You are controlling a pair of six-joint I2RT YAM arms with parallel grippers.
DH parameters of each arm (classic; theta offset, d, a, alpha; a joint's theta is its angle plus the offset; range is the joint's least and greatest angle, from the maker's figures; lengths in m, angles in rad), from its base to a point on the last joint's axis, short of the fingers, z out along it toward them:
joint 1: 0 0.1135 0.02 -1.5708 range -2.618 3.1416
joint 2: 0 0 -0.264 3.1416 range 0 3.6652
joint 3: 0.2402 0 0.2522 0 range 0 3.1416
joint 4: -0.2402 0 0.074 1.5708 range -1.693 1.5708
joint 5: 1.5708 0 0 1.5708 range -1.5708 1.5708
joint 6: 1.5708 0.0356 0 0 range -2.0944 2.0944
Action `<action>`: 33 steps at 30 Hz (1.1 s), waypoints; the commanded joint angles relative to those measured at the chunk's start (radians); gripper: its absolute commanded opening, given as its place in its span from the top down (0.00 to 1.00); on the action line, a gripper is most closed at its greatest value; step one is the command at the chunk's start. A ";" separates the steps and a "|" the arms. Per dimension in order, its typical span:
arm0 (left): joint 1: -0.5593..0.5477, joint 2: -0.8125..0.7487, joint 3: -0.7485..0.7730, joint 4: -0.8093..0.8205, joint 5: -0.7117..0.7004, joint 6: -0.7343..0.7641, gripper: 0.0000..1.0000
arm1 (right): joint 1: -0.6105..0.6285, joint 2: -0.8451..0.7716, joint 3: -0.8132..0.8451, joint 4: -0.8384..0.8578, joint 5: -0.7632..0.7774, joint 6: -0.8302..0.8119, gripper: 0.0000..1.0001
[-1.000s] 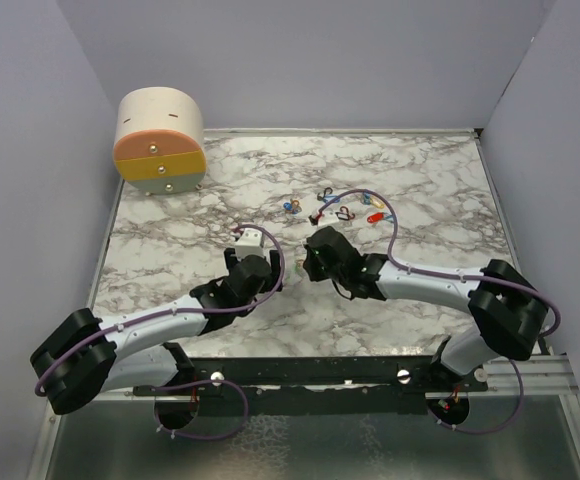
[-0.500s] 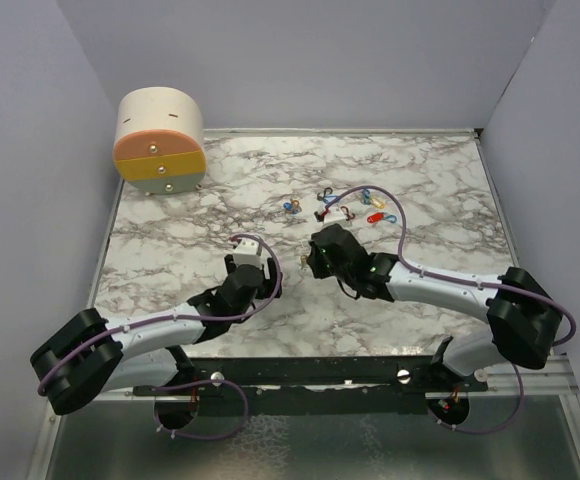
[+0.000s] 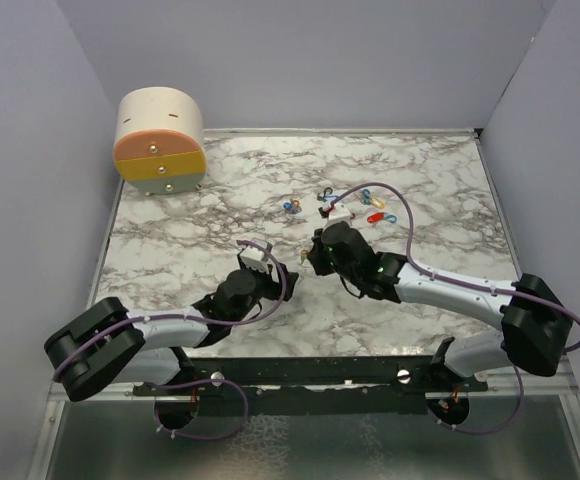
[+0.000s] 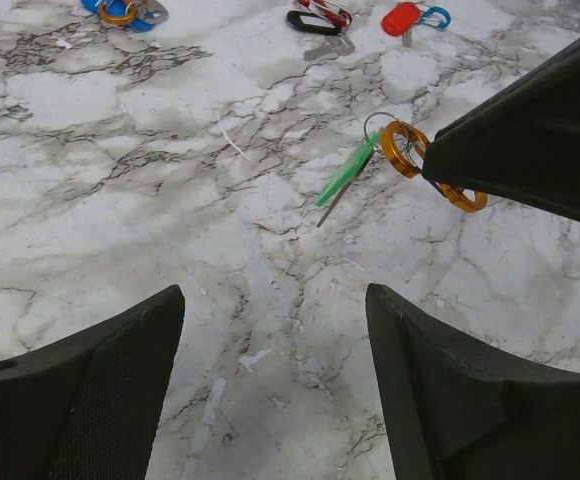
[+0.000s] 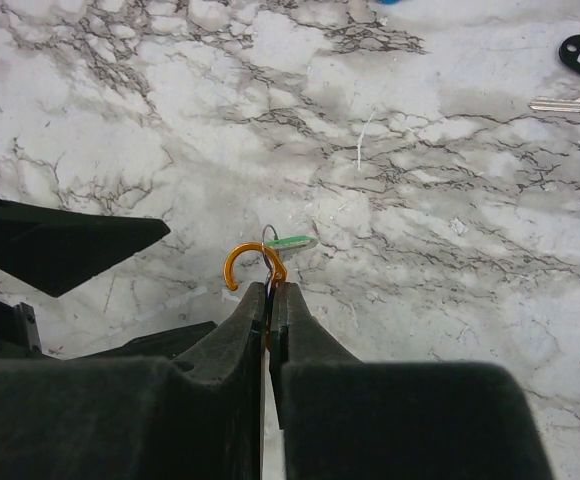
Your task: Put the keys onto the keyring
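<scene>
Green plastic-tagged metal key (image 4: pixel 348 172) hangs, apparently already threaded, from the orange metal keyring clip (image 4: pixel 402 150) pinched in the fully closed right gripper (image 5: pixel 271 290) above the marble table (image 4: pixel 120 200). The left gripper (image 4: pixel 273 295), jaws wide and empty, has swung in toward it. A red-tagged key (image 4: pixel 402 18) and a blue-tagged key (image 3: pixel 292 206) lie beyond, unobstructed.

Round drawer box (image 3: pixel 160 140), marble table (image 3: pixel 160 245)

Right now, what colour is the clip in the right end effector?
Orange. The clip shows best in the left wrist view.
</scene>
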 commanded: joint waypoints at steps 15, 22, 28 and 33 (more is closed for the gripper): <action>0.005 0.256 -0.039 0.582 0.101 0.085 0.35 | 0.009 -0.074 -0.012 -0.010 -0.005 -0.017 0.99; 0.005 0.368 -0.029 0.747 0.084 0.103 0.38 | 0.009 -0.087 -0.020 -0.007 -0.014 -0.017 0.99; 0.005 0.436 -0.018 0.842 0.078 0.123 0.40 | 0.009 -0.099 -0.029 -0.008 -0.015 -0.015 0.99; 0.005 0.495 -0.009 0.916 0.069 0.142 0.42 | 0.008 -0.108 -0.037 -0.008 -0.014 -0.012 0.99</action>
